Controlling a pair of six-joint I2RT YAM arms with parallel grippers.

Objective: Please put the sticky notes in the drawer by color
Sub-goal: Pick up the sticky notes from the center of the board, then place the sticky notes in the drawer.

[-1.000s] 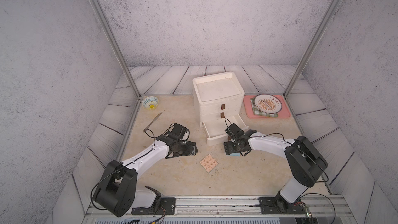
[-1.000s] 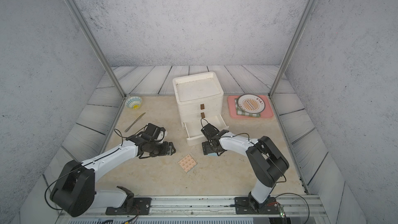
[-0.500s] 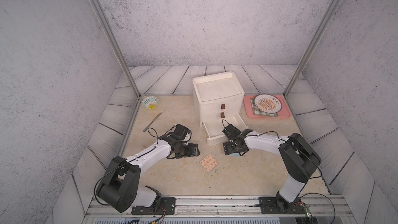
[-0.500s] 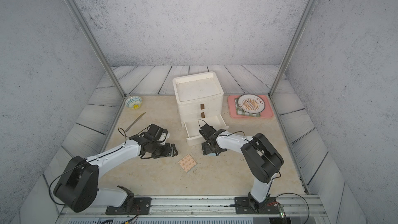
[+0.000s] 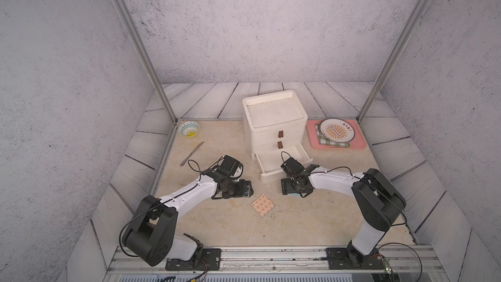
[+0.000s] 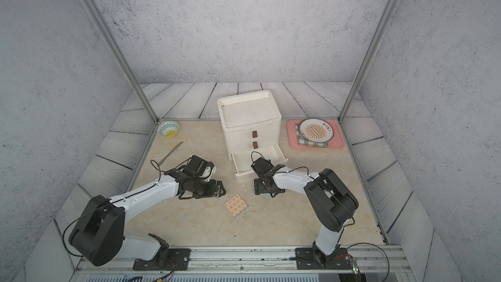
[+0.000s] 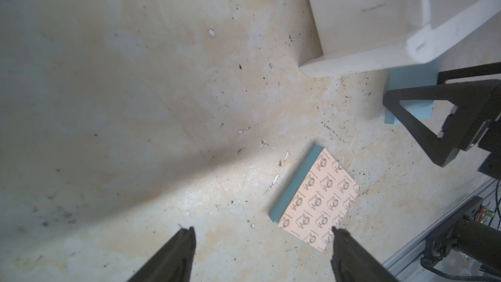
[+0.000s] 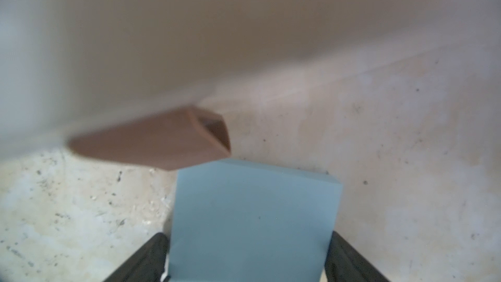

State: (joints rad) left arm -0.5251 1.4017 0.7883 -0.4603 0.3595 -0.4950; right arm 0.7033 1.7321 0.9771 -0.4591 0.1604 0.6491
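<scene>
The white drawer (image 5: 273,120) chest stands at mid-table with its bottom drawer (image 5: 282,158) pulled out; its brown tab handle (image 8: 162,142) shows blurred in the right wrist view. A light blue sticky-note pad (image 8: 252,218) lies flat on the table just in front of that drawer. My right gripper (image 8: 248,240) is open and straddles it, one finger close against each side. A peach pad with orange print (image 5: 263,205) (image 7: 320,202) lies left of it. My left gripper (image 7: 261,237) (image 5: 250,189) hovers open and empty beside the peach pad.
A patterned bowl (image 5: 189,128) and a knife (image 5: 192,153) lie at the back left. A pink tray (image 5: 360,145) at the back right holds a green checked cloth (image 5: 333,143) and a plate (image 5: 336,130). Metal posts frame the table's back corners.
The left gripper has crept a little toward the peach pad. The right gripper has settled slightly lower over the blue pad, its jaws narrowing a touch.
</scene>
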